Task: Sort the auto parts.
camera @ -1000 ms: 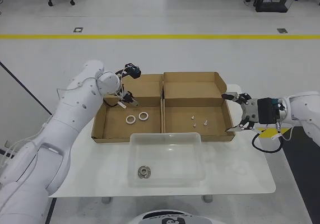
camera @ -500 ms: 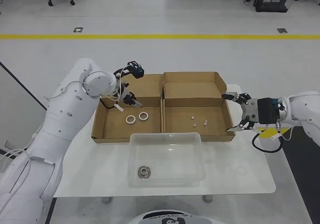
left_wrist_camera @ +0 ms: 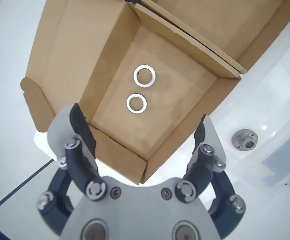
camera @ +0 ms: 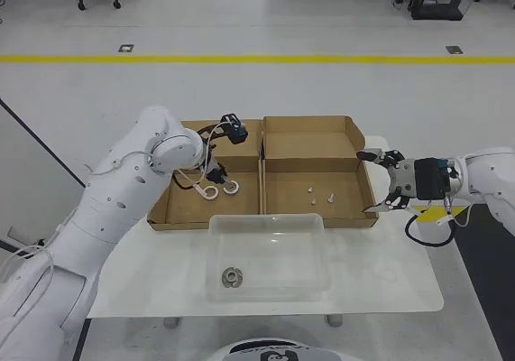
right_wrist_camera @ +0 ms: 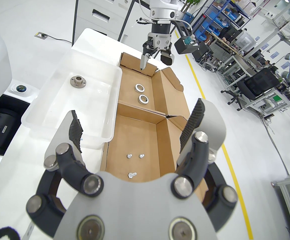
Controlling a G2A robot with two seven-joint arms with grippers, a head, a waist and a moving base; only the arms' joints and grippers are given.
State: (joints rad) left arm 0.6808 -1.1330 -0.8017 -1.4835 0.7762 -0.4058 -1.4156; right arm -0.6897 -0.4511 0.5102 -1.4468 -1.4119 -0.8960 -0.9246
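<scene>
white table (camera: pixel 392 271) carries two cardboard boxes (camera: pixel 176 199); left gripper (left_wrist_camera: pixel 139 117) hangs wide apart above two rings (left_wrist_camera: pixel 128 103), right gripper (right_wrist_camera: pixel 136 112) likewise apart.

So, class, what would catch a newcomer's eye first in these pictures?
Two open brown cardboard boxes sit side by side: one holds two silver metal rings, the other small silver bolts. The left claw hangs open above the ring box; the right claw is open beside the bolt box. A grey flanged metal disc lies alone in the clear plastic tub.
</scene>
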